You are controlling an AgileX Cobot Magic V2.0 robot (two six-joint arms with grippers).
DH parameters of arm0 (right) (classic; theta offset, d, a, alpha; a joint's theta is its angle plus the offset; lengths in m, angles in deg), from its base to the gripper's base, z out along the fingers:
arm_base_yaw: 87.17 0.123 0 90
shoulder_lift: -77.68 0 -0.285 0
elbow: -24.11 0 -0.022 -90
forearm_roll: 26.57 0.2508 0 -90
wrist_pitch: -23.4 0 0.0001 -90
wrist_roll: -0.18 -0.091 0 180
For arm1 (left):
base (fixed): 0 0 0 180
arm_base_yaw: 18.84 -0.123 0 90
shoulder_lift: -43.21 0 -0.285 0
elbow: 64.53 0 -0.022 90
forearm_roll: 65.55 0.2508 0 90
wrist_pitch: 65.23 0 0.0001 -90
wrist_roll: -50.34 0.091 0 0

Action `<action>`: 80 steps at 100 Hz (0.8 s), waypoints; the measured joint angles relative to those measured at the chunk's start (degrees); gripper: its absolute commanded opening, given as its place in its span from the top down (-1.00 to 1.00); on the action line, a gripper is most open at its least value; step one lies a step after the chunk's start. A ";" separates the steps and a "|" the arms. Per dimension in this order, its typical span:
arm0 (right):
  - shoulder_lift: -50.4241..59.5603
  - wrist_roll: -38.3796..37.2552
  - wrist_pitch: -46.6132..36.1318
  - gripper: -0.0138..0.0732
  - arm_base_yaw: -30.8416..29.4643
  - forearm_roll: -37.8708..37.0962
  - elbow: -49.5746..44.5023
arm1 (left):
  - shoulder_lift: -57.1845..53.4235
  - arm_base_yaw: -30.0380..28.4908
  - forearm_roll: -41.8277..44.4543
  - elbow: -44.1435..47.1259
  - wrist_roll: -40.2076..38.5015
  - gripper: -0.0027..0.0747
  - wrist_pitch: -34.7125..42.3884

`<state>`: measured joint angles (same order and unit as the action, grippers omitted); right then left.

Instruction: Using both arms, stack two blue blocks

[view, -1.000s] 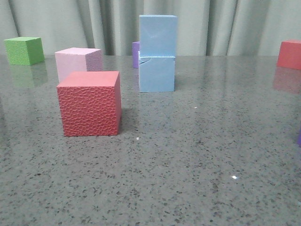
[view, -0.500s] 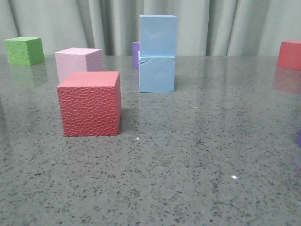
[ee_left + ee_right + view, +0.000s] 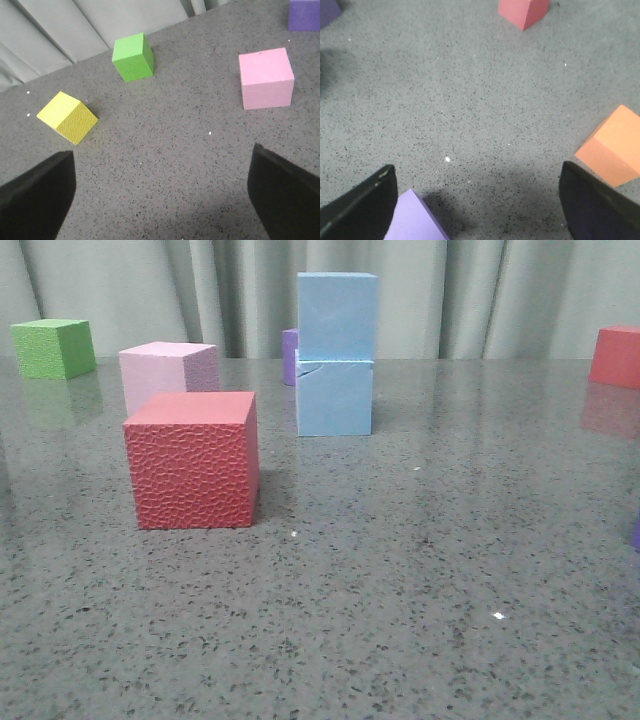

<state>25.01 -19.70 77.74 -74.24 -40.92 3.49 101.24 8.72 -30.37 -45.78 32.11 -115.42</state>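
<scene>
Over on the far left of the front view sits a green cube (image 3: 53,348) near the curtain, then a pink cube (image 3: 166,375), and just in front of that, nearer the camera, a textured red cube (image 3: 192,459). All on a speckled grey surface (image 3: 400,570).

Middle-back is the actual stack: the upper blue block (image 3: 337,316) sits squarely on the lower blue block (image 3: 334,397), edges pretty well lined up, and the lower one has a crack line near its top edge. A bit of purple cube (image 3: 289,355) pokes out just behind the stack on its left side. Way off on the right edge there's another red cube (image 3: 615,355), well apart from everything.

Neither arm shows in the front view. From the left wrist view, the left end effector (image 3: 165,192) has its fingers spread wide with nothing between them, just bare surface, and a yellow cube (image 3: 67,117), the green one and the pink one ahead of it. Right wrist view, same deal: right end effector (image 3: 477,205) is spread wide and holding nothing, with a lilac cube (image 3: 412,220) right by one finger and an orange cube (image 3: 615,147) close to the other.
</scene>
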 measured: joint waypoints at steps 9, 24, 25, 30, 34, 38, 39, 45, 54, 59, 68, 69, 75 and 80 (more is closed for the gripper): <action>2.02 0.52 0.00 -0.80 0.00 0.00 -0.79 | 0.00 0.00 0.00 1.31 -0.94 -0.78 -0.15; 5.48 0.57 0.00 -0.80 0.00 0.00 -4.21 | 0.00 0.00 -0.08 4.15 -2.60 -0.78 -0.15; 5.80 0.57 0.00 -0.80 0.00 0.00 -4.64 | 0.00 0.00 -0.08 4.28 -2.85 -0.78 -0.15; 6.91 0.57 0.00 -0.80 0.00 0.00 -6.07 | 0.00 0.00 -0.08 5.22 -3.37 -0.78 -0.15; 7.68 0.57 -0.22 -0.80 0.00 0.00 -7.08 | 0.00 0.00 -0.08 6.02 -3.87 -0.78 -0.15; 8.58 0.57 -0.35 -0.80 0.00 0.00 -8.23 | -0.13 0.00 -0.12 6.81 -4.17 -0.78 -0.15; 8.85 0.57 -0.50 -0.80 0.00 0.00 -8.57 | -0.14 0.00 -0.23 6.94 -4.30 -0.78 -0.15; 9.72 0.57 -1.03 -0.80 0.00 0.00 -9.57 | -0.59 0.00 -0.22 7.93 -4.67 -0.78 -0.15; 10.61 0.57 -1.55 -0.79 0.00 0.00 -10.32 | -1.14 0.00 -0.32 8.67 -5.07 -0.77 -0.15; 10.72 0.57 -2.11 -0.74 0.00 -0.03 -10.32 | -1.26 0.00 -0.32 8.67 -5.19 -0.72 -0.15; 10.72 0.57 -3.33 -0.53 0.00 -0.38 -10.32 | -1.26 0.00 -0.32 8.67 -5.30 -0.43 -0.15; 10.72 0.57 -3.50 -0.48 0.00 -0.39 -10.32 | -1.26 0.00 -0.32 8.67 -5.30 -0.37 -0.15; 10.72 0.66 -4.01 -0.24 0.00 -0.52 -10.44 | -1.26 0.00 -0.32 8.67 -5.40 -0.03 -0.15; 10.72 0.66 -4.36 0.03 0.00 -0.61 -10.44 | -1.26 0.00 -0.32 8.67 -5.40 0.21 -0.15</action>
<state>35.73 -19.03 73.39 -74.24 -41.53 -6.96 99.98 8.72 -30.69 -37.11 26.71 -115.57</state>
